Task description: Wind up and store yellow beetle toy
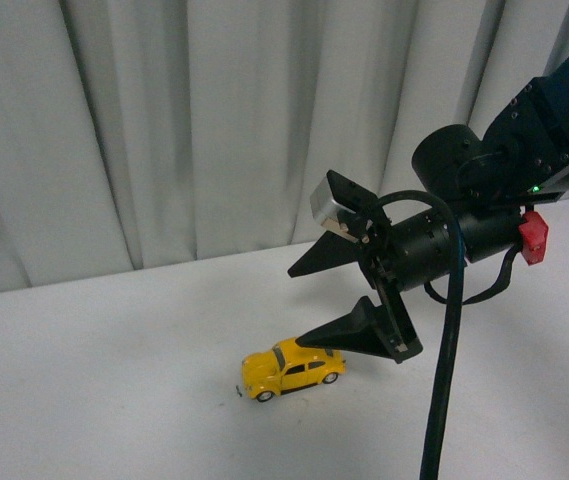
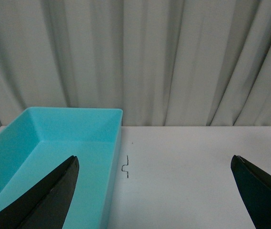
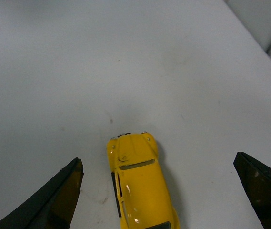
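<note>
The yellow beetle toy point(image 1: 292, 370) stands on its wheels on the white table point(image 1: 84, 380), its nose pointing left in the front view. My right gripper point(image 1: 301, 306) hangs open just above and behind it, one finger tip over the car's roof. From the right wrist the toy point(image 3: 137, 179) lies between the two wide-spread black fingers point(image 3: 54, 200), untouched. My left gripper point(image 2: 154, 164) is open with nothing between its fingers; it does not show in the front view.
A turquoise bin point(image 2: 54, 143) sits on the table under the left gripper's one finger, its rim beside a small black squiggle mark point(image 2: 125, 167). Grey curtains point(image 1: 164, 120) close off the back. The right arm's black cable point(image 1: 449, 340) hangs down in front.
</note>
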